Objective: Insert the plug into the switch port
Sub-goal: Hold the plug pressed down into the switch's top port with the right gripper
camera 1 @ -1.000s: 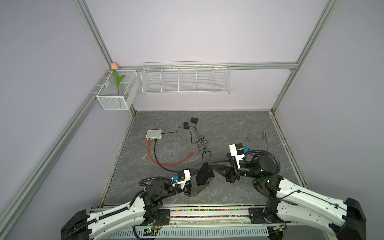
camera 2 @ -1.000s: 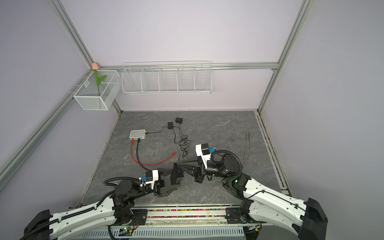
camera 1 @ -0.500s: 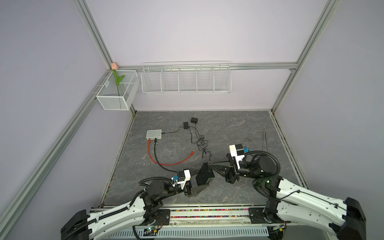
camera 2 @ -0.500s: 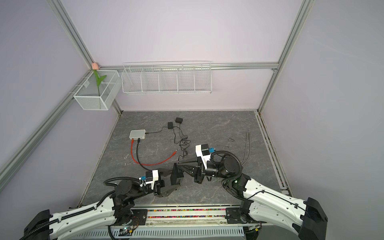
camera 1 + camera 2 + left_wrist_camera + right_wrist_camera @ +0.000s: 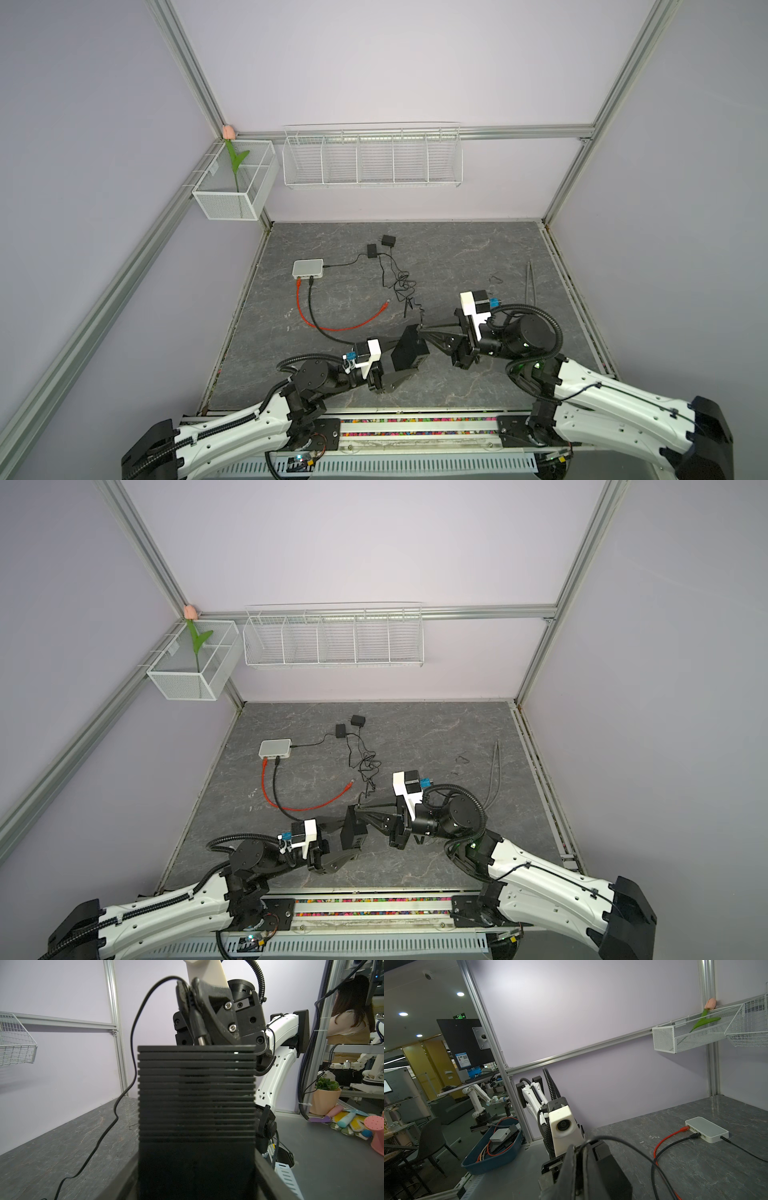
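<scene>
A black ribbed switch [image 5: 411,347] [image 5: 353,833] is lifted off the table near the front, with my left gripper [image 5: 399,361] shut on its sides. In the left wrist view the switch [image 5: 196,1105] fills the space between the jaws. My right gripper [image 5: 422,330] [image 5: 357,808] meets it from the right, shut on a black barrel plug [image 5: 195,1020] whose thin cable [image 5: 135,1043] trails to the table. The plug's metal tip [image 5: 201,1040] sits just behind the switch's upper edge. The port is hidden. In the right wrist view the shut fingers [image 5: 571,1169] pinch the cable.
A white network box [image 5: 307,268] [image 5: 707,1129] lies at the back left with a red cable [image 5: 332,328] and a black one plugged in. Two black adapters [image 5: 388,240] and tangled wire lie mid-table. Metal tweezers [image 5: 528,282] lie at the right. Wire baskets [image 5: 372,160] hang on the wall.
</scene>
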`<action>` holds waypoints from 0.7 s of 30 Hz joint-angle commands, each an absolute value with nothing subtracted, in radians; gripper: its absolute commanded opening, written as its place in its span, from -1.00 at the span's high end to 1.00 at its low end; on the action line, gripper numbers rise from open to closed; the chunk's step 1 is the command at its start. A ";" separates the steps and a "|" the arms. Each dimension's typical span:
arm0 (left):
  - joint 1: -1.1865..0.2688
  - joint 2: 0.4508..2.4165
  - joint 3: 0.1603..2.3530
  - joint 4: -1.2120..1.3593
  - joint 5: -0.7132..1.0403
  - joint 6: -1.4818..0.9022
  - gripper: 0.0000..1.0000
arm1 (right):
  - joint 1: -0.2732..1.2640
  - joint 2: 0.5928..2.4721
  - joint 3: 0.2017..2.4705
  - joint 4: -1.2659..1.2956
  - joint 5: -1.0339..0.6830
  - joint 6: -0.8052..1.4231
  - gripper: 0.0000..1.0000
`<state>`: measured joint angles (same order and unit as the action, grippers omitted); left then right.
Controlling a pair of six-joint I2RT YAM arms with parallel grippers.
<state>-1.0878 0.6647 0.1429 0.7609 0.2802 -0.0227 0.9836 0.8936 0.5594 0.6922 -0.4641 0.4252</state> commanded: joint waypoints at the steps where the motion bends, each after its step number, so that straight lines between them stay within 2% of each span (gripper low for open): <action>1: -1.091 0.650 0.167 0.846 0.253 -0.031 1.00 | 0.997 0.878 0.538 0.680 -0.467 0.407 0.88; 21: -1.091 0.635 0.157 0.878 0.166 -0.071 1.00 | 1.023 0.907 0.505 0.690 -0.422 0.393 0.87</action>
